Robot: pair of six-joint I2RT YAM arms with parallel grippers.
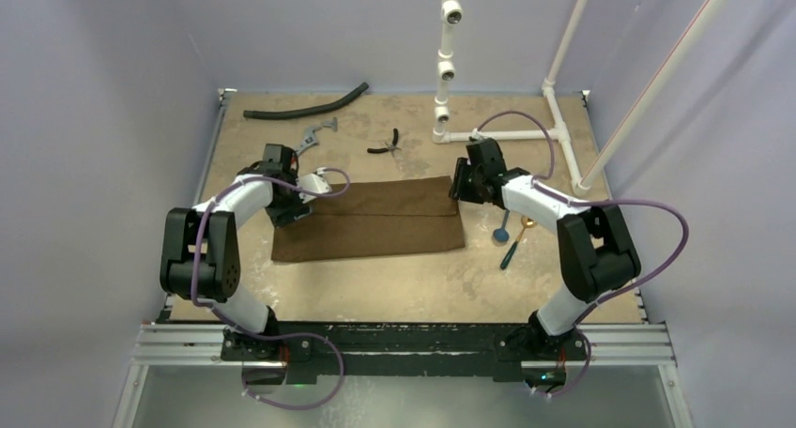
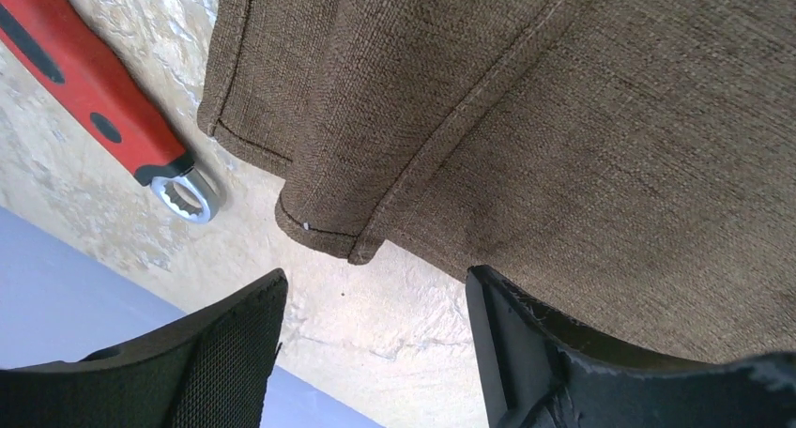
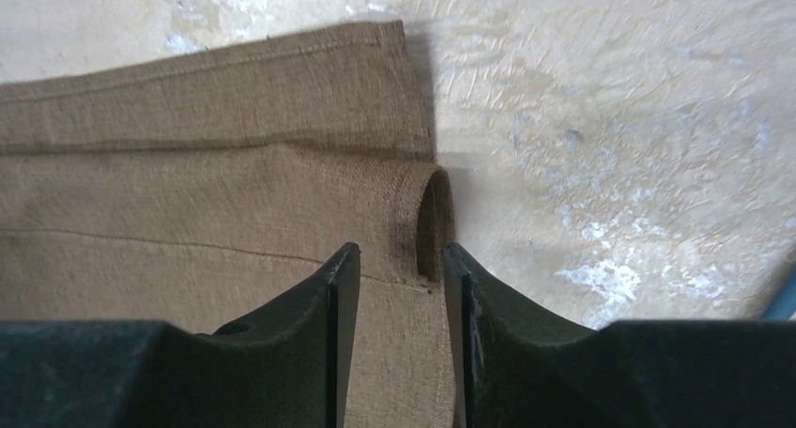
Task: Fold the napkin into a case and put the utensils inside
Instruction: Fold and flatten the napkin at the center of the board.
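The dark-brown napkin [image 1: 375, 226] lies folded into a long band at the table's middle. My left gripper [image 1: 293, 210] hovers at its left end. In the left wrist view its jaws [image 2: 377, 278] stand wide open over bare table. The napkin's layered corner [image 2: 329, 226] lies just beyond them, and the right finger [image 2: 526, 343] overlaps the cloth. My right gripper [image 1: 460, 189] is at the band's upper right end. Its jaws [image 3: 401, 250] are narrowly open above the napkin's right edge [image 3: 282, 193], beside a curled fold [image 3: 430, 212]. The utensils, a blue spoon [image 1: 501, 231] and a dark slim piece [image 1: 512, 251], lie right of the napkin.
A black hose [image 1: 305, 104], a red-handled wrench [image 1: 317, 135] [image 2: 94, 99] and small black pliers [image 1: 387, 145] lie along the back. A white pipe frame [image 1: 446, 71] stands at the back right. The table's left edge [image 2: 141, 287] runs close to the left jaws.
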